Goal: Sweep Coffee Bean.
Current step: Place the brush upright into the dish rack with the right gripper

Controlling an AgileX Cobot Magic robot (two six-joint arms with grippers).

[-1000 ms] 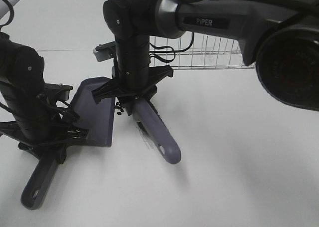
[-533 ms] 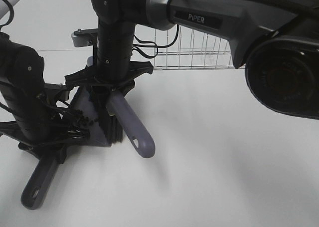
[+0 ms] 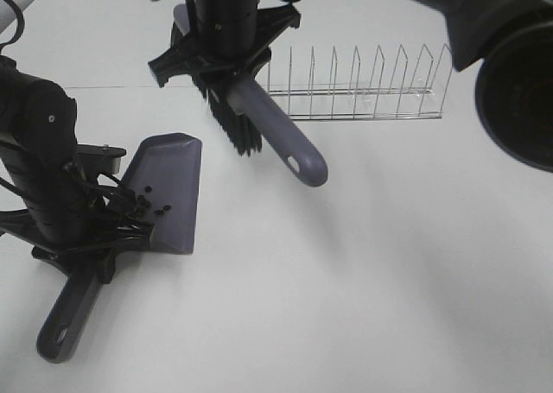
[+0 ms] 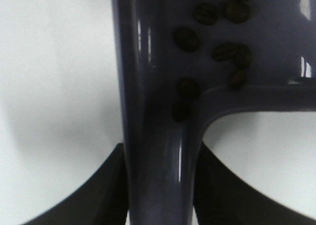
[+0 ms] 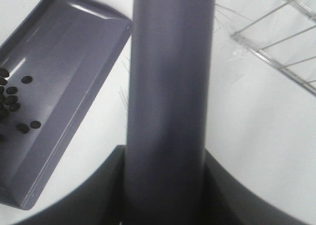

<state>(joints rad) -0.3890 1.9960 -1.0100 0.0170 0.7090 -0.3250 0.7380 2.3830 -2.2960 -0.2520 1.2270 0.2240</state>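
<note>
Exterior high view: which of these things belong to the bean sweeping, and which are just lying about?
Part of the job:
- dustpan, its handle clamped in the left gripper
- coffee beans, lying in the dustpan
- brush, held by the right gripper

Just lying about:
- wire rack, at the back, touched by neither gripper
</note>
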